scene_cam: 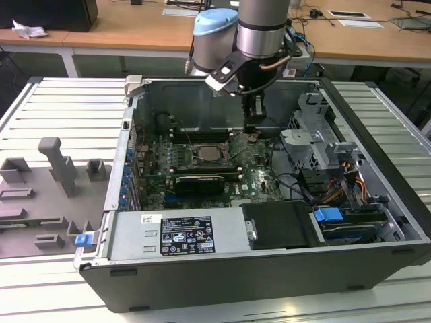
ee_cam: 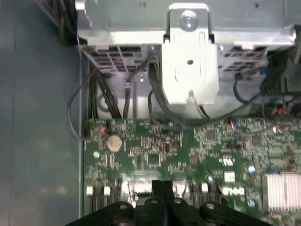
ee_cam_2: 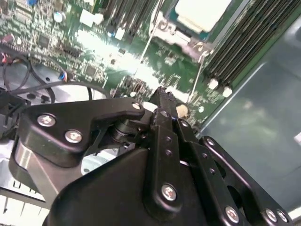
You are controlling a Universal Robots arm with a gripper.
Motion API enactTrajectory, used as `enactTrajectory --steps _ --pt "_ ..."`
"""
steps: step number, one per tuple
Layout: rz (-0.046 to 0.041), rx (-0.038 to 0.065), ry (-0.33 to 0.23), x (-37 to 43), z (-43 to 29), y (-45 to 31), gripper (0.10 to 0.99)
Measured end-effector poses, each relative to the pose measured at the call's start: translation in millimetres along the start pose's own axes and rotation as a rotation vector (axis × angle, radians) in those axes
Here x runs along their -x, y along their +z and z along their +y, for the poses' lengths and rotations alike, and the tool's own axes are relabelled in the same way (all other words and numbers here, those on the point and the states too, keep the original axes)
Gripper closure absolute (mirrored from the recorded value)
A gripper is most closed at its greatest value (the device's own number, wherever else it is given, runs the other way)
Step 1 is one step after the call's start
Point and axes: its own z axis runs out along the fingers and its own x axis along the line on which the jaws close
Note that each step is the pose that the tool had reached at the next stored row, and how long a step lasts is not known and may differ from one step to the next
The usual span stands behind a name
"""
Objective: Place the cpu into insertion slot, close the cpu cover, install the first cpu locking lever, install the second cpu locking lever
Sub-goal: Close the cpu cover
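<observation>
The cpu [scene_cam: 206,154], a pale square chip, lies in the insertion slot [scene_cam: 192,161] on the green board; in the second wrist view the cpu [ee_cam_2: 202,13] shows with the silvery cpu cover [ee_cam_2: 184,41] edge beside it. Two thin wire levers [ee_cam_2: 149,40] stick out from the slot. My gripper [scene_cam: 251,132] hangs low over the board, to the exterior view's right of the slot and apart from it. Its black fingers [ee_cam_2: 163,101] are shut together with nothing between them, as the fingertips [ee_cam: 155,188] in the first wrist view also show.
The open computer case [scene_cam: 377,121] walls in the board. A grey drive cage [scene_cam: 316,134] and cables [scene_cam: 296,185] stand at the exterior view's right, a black expansion card [scene_cam: 199,182] in front of the slot, memory slots [ee_cam_2: 244,42] beside it. A grey fixture [scene_cam: 57,165] sits outside.
</observation>
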Motion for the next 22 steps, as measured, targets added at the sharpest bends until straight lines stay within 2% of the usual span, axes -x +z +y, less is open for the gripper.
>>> enactTrajectory --steps 5,9,11,14,17,22 --pt "-0.0001 -0.002 0.000 -0.5 8.3 6.5 0.980" --pt "-0.0002 -0.015 0.000 -0.8 15.8 13.1 0.980" --pt "-0.0002 -0.020 0.000 -1.0 17.3 17.4 0.980" --pt "-0.0003 -0.021 0.000 -1.0 15.9 21.2 0.980" --pt "-0.0005 -0.021 0.000 -0.9 8.9 21.0 0.980" --pt "-0.0004 -0.021 0.000 -0.8 3.2 20.7 0.980"
